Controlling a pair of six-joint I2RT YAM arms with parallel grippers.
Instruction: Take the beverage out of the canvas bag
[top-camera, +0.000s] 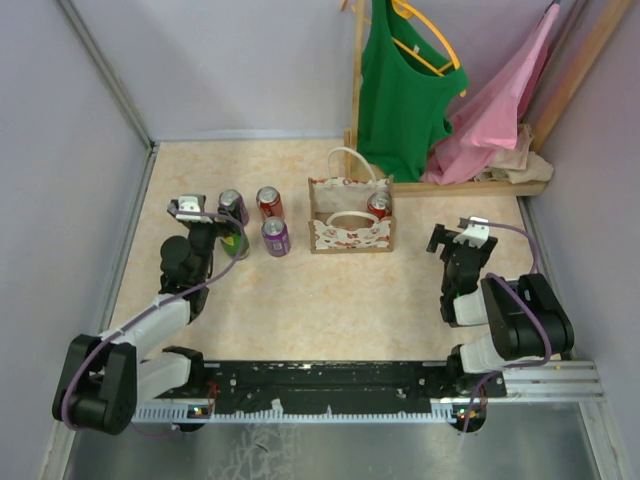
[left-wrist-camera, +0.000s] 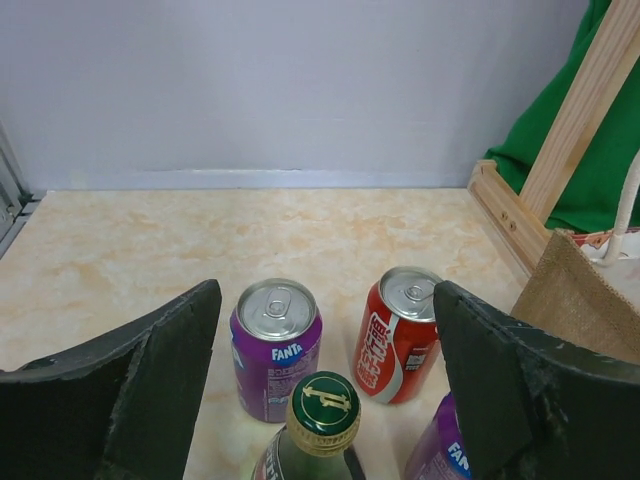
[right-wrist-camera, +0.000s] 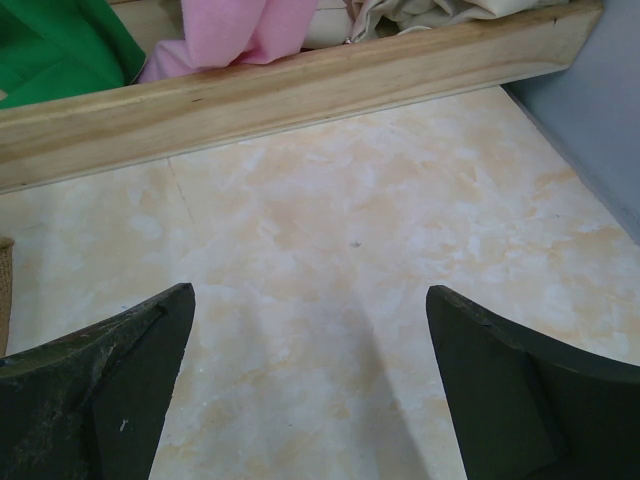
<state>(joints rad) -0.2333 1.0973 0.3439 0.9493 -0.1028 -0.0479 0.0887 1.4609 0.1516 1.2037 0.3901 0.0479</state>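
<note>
Step in hand, my read: between picks, nothing gripped. My left gripper (left-wrist-camera: 327, 292) has its jaws wide. A green-capped bottle (left-wrist-camera: 323, 405) stands between the fingers, not pinched as far as I can see. My right gripper (right-wrist-camera: 310, 295) is wide too, with only bare table (right-wrist-camera: 330, 230) under it.

Task thing: the canvas bag (top-camera: 350, 234) stands upright mid-table, with a red-topped can (top-camera: 379, 206) inside at its right end — the beverage not yet out. To the bag's left are a Fanta can (left-wrist-camera: 276, 345), a red cola can (left-wrist-camera: 398, 335) and another purple can (top-camera: 276, 237).

Next move, I judge: get over the bag's mouth, drop between the white handles (top-camera: 346, 215), close on the can and lift straight so the fabric doesn't drag. My right gripper is on the can's side; the left would first have to clear the bottle.

Views: only the top camera shows the can in the bag. The left wrist catches just a burlap corner, plus labels the top view can't resolve. The right wrist shows no can — a wooden rail (right-wrist-camera: 300, 90) and pink cloth (right-wrist-camera: 240, 30).
</note>
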